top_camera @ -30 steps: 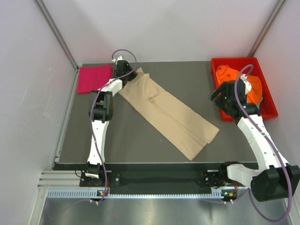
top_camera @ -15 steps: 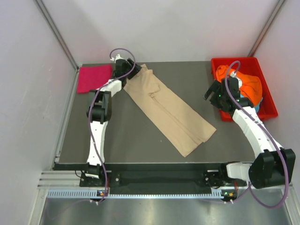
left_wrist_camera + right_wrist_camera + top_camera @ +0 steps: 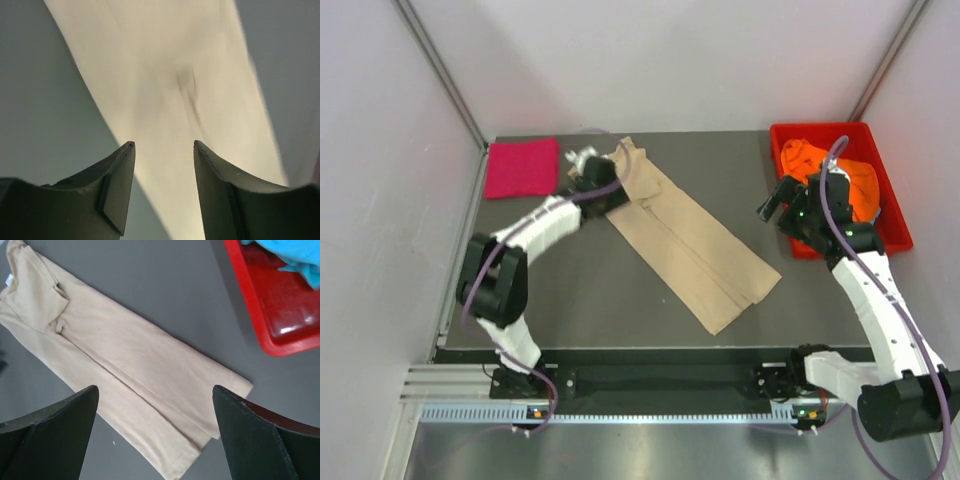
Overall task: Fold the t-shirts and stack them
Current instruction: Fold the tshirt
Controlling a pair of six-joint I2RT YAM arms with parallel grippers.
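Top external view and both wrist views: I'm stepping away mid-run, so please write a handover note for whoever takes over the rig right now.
Left fingers: open, empty, low over the beige t-shirt's far end.
Right fingers: open, empty, raised beside the red tray.
Things: the beige t-shirt lies diagonally mid-table as a long strip. The magenta t-shirt sits at the far-left corner. The orange t-shirt and light blue t-shirt are bunched in the tray.
Done: magenta looks folded; beige is folded lengthways.
Left: fold beige crosswise, stack it, then fold and stack orange and blue.
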